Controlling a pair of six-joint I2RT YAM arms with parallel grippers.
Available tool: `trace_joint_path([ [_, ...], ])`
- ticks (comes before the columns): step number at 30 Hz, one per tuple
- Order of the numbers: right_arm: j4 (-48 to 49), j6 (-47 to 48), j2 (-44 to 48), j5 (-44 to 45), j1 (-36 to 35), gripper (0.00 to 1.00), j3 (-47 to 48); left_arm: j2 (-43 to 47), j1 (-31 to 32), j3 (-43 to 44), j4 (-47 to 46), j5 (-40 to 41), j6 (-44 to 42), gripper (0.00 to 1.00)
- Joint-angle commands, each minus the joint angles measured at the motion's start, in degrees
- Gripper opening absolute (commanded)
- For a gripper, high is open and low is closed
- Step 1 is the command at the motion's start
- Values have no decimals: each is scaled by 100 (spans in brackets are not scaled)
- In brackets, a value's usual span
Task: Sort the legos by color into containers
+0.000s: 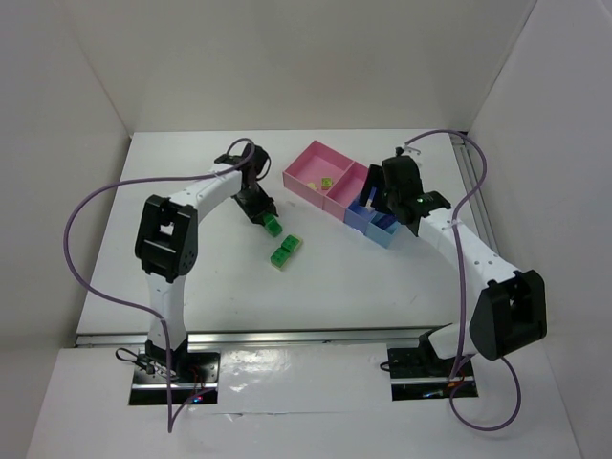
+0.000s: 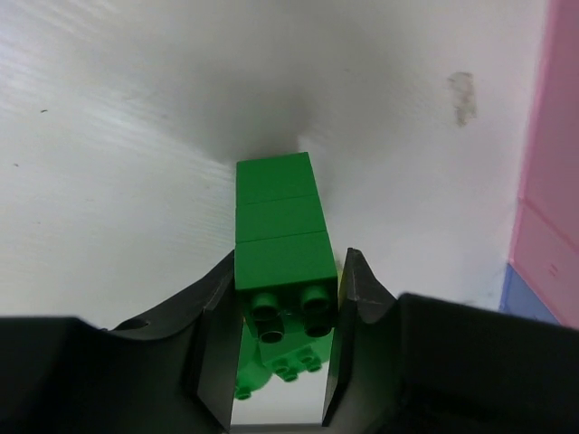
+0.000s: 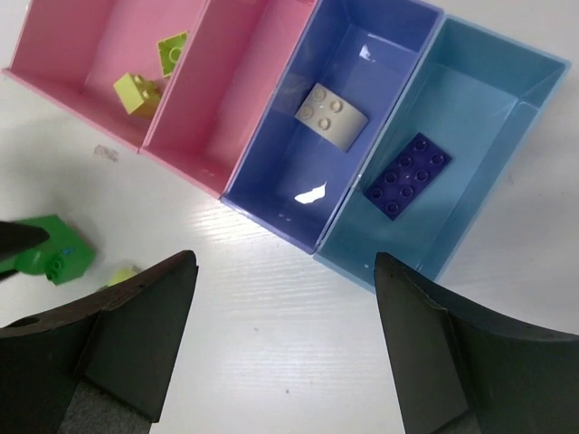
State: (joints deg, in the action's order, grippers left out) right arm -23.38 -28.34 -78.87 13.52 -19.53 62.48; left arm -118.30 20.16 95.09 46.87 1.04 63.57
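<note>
Your left gripper has its two black fingers drawn in against the sides of a green stack. The stack is a column of three joined bricks whose studded end faces the wrist camera. You cannot tell from these views whether it rests on the white table or is lifted just off it. In the top view this grip sits to the left of the row of trays, near it but apart. A cluster of loose green legos lies just beside the stack, on the side nearer the arm bases and farther from the row. Your right gripper hangs above the near edge of the row, its jaws spread wide with nothing between them. Read the row from its left end in the right wrist view. The large pink tray holds two pale yellow-green bricks, and the second pink tray adjoins it. The periwinkle tray holds one beige brick. The light blue tray at the right end holds the flat dark purple plate, studs up. A small pale yellow-green piece lies on the table left of the row, partly hidden behind the right gripper's finger.
</note>
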Motion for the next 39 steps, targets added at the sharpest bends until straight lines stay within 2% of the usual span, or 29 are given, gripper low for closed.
trace_joint_path([
  [1, -150, 249, 65, -401, -42, 86, 273, 474, -100, 579, 24, -402, -950, 5],
  [2, -219, 372, 65, -629, -42, 86, 369, 475, -100, 677, -46, -629, -1430, 0],
  [4, -308, 478, 3, -859, -42, 86, 440, 606, -153, 905, -108, -928, -1881, 0],
  [7, -361, 549, -49, -1368, -42, 86, 441, 781, -153, 810, -380, -1649, -2638, 0],
  [8, -361, 670, -102, -1822, -42, 86, 441, 948, -153, 714, -502, -2094, -2935, 0],
  [11, -256, 786, -259, -2650, -42, 86, 441, 1099, -153, 484, -898, -2861, -3306, 0],
  [12, -159, 934, -321, -3314, -42, 86, 441, 1177, -214, 397, -960, -3394, -3525, 0],
  [15, -106, 1155, -620, -4668, -42, 87, 441, 1230, -337, 396, -1084, -4335, -4017, 0],
  [17, -1, 1155, -735, -5103, 28, 87, 441, 1230, -486, 327, -1162, -4768, -4159, 0],
  [18, 52, 1155, -735, -5453, 80, 87, 493, 1230, -548, 239, -1224, -5284, -4229, 0],
  [21, 219, 1155, -788, -5833, 134, 87, 642, 1283, -732, 185, -1399, -6094, -4441, 0],
  [24, 579, 1155, -919, -6404, 186, 87, 643, 1283, -733, 185, -1549, -6510, -4582, 0],
  [28, 1070, 1085, -1104, -7624, 186, 87, 643, 1109, -785, 185, -1681, -7299, -4670, 0],
  [30, 1352, 892, -1166, -7802, 134, 87, 643, 1029, -786, 107, -1821, -7783, -4670, 0],
  [35, 1827, 488, -1420, -8145, 81, 89, 932, 1168, -786, -139, -2147, -7785, -4581, 0],
  [39, 2557, 39, -1543, -8251, 28, 89, 1029, 1222, -786, -201, -2270, -7847, -4582, 0],
])
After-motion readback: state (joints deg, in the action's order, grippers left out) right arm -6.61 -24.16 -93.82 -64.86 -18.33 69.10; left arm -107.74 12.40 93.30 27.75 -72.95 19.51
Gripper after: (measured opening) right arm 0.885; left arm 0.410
